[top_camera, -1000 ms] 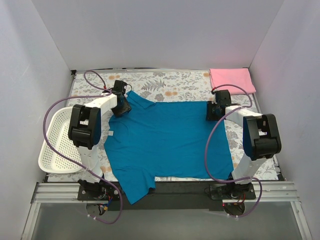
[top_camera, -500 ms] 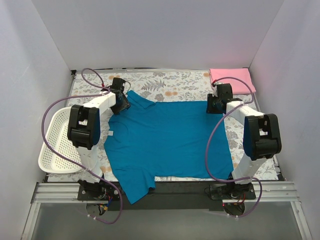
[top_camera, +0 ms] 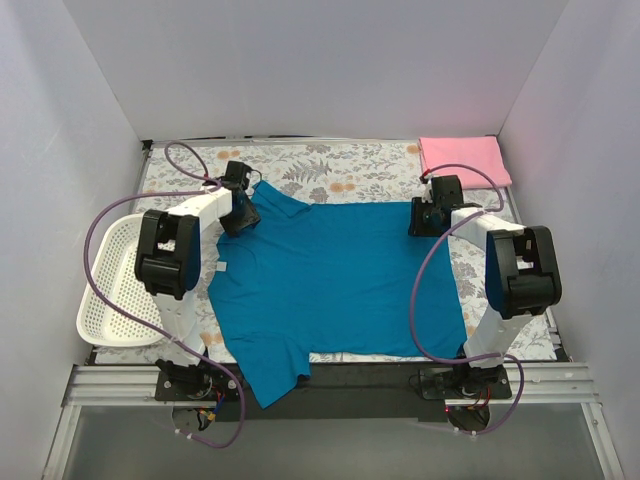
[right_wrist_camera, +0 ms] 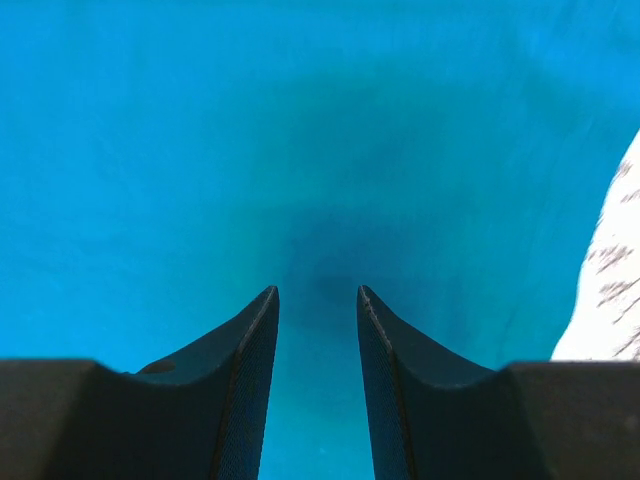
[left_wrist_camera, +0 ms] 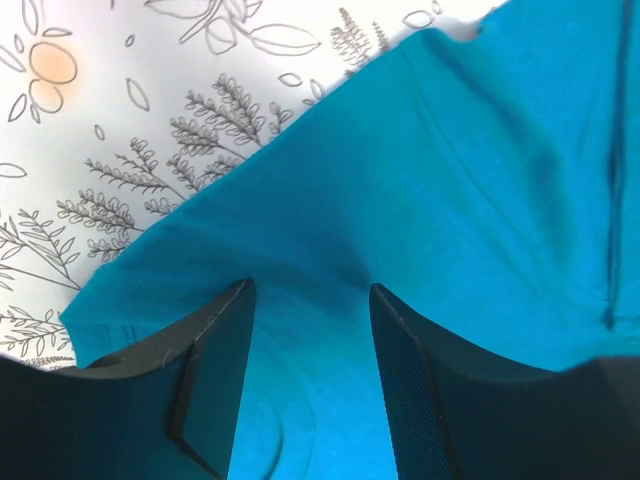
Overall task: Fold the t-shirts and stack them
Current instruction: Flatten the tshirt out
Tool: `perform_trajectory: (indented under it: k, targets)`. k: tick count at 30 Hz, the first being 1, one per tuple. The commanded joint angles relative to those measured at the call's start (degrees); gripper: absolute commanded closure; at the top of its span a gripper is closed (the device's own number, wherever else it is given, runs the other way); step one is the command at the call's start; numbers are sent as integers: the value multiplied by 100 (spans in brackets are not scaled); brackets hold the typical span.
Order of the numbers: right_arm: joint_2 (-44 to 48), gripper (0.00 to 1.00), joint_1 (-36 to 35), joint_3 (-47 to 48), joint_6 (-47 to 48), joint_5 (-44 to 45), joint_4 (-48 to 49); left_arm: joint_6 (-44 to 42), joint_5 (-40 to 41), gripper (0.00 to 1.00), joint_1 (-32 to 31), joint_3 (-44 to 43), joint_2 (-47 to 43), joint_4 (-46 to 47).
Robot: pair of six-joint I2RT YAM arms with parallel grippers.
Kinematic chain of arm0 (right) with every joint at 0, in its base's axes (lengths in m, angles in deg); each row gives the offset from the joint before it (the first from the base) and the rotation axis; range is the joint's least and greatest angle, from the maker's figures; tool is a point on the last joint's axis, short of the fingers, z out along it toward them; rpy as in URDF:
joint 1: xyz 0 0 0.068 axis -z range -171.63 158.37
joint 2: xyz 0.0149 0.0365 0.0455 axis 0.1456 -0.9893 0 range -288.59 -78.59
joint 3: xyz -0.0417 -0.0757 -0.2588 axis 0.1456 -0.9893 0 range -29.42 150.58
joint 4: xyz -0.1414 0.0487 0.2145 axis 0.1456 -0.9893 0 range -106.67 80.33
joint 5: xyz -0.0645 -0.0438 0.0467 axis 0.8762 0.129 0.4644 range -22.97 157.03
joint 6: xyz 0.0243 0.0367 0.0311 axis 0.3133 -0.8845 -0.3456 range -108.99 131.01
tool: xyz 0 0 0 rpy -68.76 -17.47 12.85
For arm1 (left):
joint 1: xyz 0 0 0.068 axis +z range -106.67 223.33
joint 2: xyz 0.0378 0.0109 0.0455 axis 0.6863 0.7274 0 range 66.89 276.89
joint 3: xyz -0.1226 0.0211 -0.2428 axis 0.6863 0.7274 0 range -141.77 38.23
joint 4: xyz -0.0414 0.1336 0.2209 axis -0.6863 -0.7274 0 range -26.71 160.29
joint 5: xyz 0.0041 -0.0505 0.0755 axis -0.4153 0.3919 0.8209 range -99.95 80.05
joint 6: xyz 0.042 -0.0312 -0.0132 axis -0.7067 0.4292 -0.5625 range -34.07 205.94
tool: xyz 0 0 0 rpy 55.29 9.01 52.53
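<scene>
The teal-blue t-shirt (top_camera: 330, 280) lies spread flat in the middle of the table, one sleeve hanging over the near edge. The light pink t-shirt (top_camera: 463, 158) sits folded at the back right corner. My left gripper (top_camera: 240, 210) hovers over the shirt's far left shoulder, and in the left wrist view it (left_wrist_camera: 310, 286) is open, with teal cloth (left_wrist_camera: 480, 180) showing between the fingers. My right gripper (top_camera: 424, 217) is at the shirt's far right corner. In the right wrist view it (right_wrist_camera: 317, 290) is also open, just above flat teal cloth (right_wrist_camera: 300, 140).
A white lattice basket (top_camera: 110, 290) stands at the left edge of the table beside the left arm. The floral table cover (top_camera: 340, 170) shows behind the shirt. Purple cables (top_camera: 425, 290) loop over both arms, the right one above the shirt. Walls close in on three sides.
Both grippers shifted a little toward the back and then returned over the shirt's far corners. The teal shirt and the pink shirt have not moved.
</scene>
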Motion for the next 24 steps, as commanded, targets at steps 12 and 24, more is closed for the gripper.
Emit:
perform_trajectory:
  k: [12, 24]
  targets:
    - [675, 56, 58, -932, -201, -18, -271, 183, -152, 54, 30, 1519, -1135, -121]
    - [877, 56, 58, -317, -43, -747, -483, -432, 489, 53, 258, 28, -584, 353]
